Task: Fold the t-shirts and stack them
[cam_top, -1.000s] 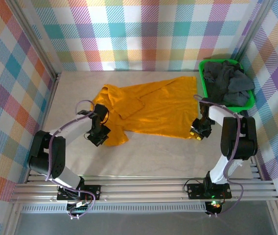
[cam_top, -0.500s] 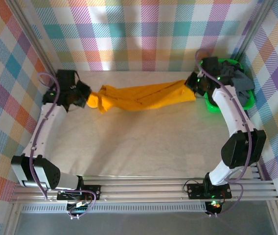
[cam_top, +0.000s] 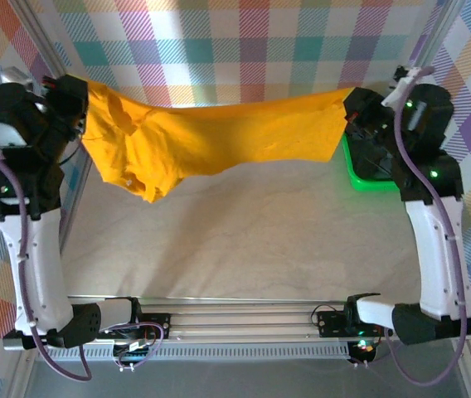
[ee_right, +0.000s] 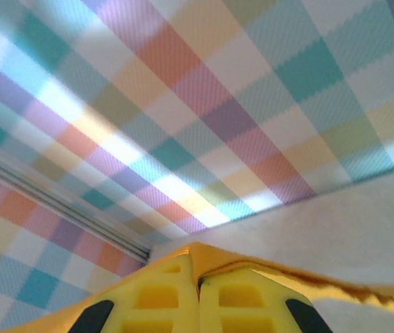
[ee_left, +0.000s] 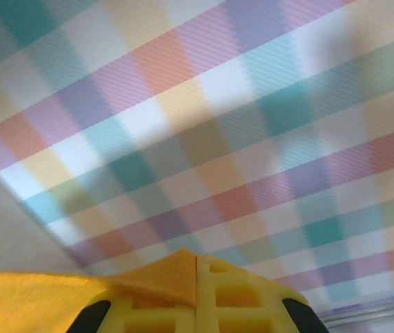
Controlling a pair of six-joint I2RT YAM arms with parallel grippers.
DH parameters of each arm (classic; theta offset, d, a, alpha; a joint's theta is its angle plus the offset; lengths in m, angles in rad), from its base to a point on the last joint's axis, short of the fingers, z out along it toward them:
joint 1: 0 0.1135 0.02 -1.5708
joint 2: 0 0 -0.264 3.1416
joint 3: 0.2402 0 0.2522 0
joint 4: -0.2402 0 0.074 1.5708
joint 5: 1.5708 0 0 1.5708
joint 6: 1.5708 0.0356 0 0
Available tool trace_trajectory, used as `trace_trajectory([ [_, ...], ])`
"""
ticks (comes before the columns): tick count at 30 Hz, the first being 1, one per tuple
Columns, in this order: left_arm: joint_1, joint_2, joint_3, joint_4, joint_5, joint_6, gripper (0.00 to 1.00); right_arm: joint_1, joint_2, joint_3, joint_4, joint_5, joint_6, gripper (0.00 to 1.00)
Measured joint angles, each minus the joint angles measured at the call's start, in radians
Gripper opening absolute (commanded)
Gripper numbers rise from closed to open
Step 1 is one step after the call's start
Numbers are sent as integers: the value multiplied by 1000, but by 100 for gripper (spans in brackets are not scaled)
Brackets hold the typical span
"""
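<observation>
Left claw point(cam_top: 76, 98), right claw point(cam_top: 352, 112): both clamped shut on mustard-orange t-shirt point(cam_top: 219, 137), one per end. Shirt stretched in air above far side of bench point(cam_top: 244, 240), sagging at left. No fold made, no stack started. Green basket point(cam_top: 366, 181) beside right arm, contents hidden.

You have checked walls point(cam_top: 244, 50) in pink, green, yellow and purple on the left, right and far sides. The table point(cam_top: 244, 249) is pale and smooth, with silver metal rails point(cam_top: 244, 317) along its near edge.
</observation>
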Motion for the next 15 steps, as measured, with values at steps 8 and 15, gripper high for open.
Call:
trace_trajectory([
  [8,10,170,137,35,40,-35,0,-4,150,60,55,-121,97,0],
  [15,56,557,261,30,125,-65,0,-10,489,224,36,-202,124,0],
])
